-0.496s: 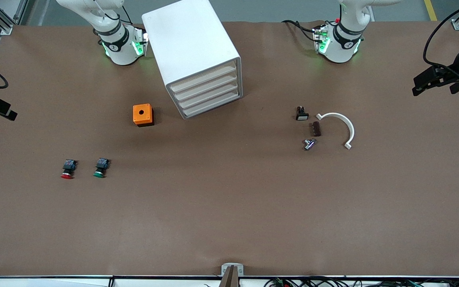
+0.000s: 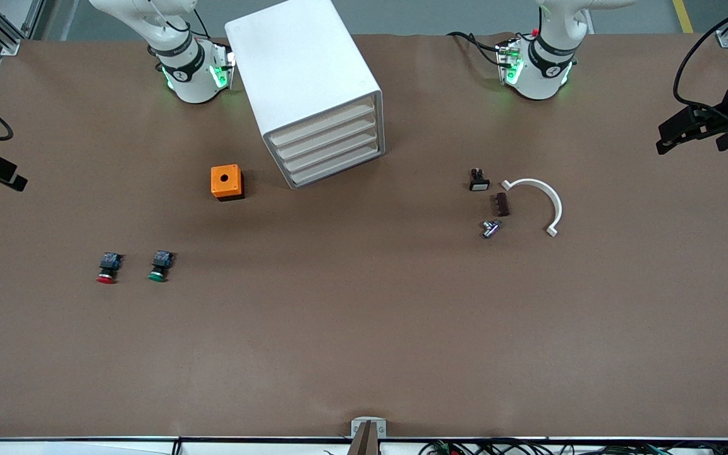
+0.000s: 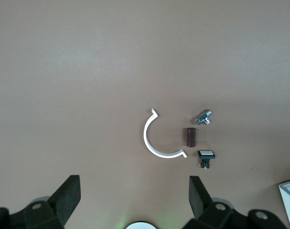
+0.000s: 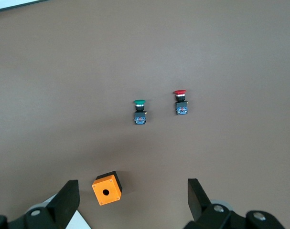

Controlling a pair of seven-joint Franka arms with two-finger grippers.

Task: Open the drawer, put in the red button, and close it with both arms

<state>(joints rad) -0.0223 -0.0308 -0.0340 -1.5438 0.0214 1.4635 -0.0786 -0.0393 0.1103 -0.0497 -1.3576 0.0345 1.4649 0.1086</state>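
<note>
The white cabinet [image 2: 304, 82] stands between the two arm bases, and all of its beige drawers [image 2: 329, 148] are shut. The red button [image 2: 107, 268] lies on the table toward the right arm's end, beside a green button [image 2: 160, 266]. It also shows in the right wrist view [image 4: 181, 101]. My right gripper [image 2: 4, 174] hangs open and empty over the table's edge at the right arm's end; it also shows in the right wrist view [image 4: 133, 193]. My left gripper [image 2: 670, 136] hangs open and empty over the left arm's end; it also shows in the left wrist view [image 3: 134, 191].
An orange box with a hole [image 2: 227, 182] sits beside the cabinet, toward the right arm's end. Toward the left arm's end lie a white half-ring [image 2: 544, 199], a brown cylinder [image 2: 502, 205], a small black switch [image 2: 479, 181] and a metal part [image 2: 490, 228].
My left gripper has shifted slightly toward its end of the table. Nothing else has moved.
</note>
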